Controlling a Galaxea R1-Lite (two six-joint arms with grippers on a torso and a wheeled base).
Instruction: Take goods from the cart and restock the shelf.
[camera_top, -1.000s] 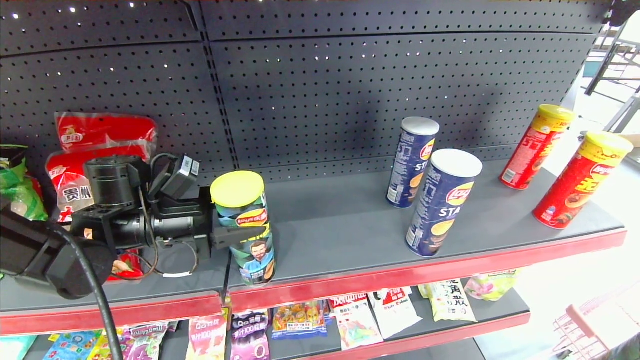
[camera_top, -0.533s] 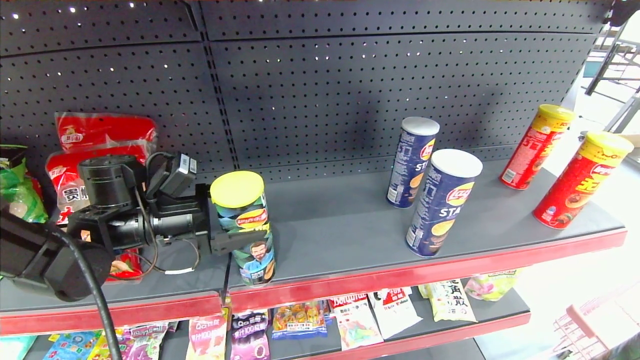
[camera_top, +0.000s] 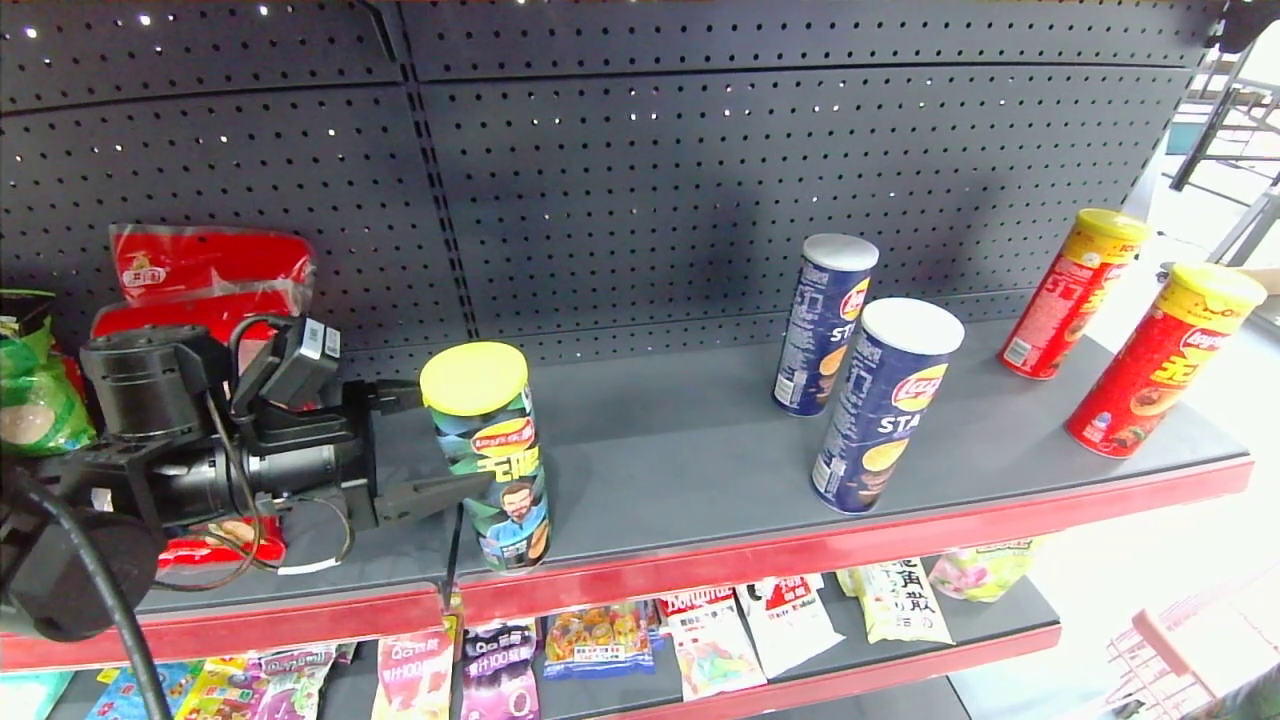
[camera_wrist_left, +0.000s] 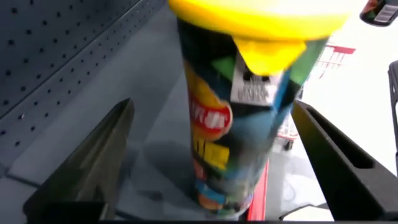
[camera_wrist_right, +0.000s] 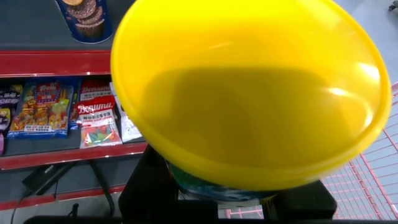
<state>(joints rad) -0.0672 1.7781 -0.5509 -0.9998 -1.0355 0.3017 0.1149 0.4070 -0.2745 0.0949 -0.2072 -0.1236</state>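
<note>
A green chip can with a yellow lid stands upright near the front edge of the grey shelf. My left gripper is open just left of it, with only the fingertips flanking the can and not touching it. In the left wrist view the same can stands ahead between the spread fingers. My right gripper is shut on another yellow-lidded can, whose lid hides the fingers.
Two blue cans and two red cans stand further right on the shelf. Red bags and a green bag sit behind my left arm. Snack packets fill the lower shelf. A pink cart is at the bottom right.
My left gripper has drawn back to the left, away from the green can, which stays upright where it was.
</note>
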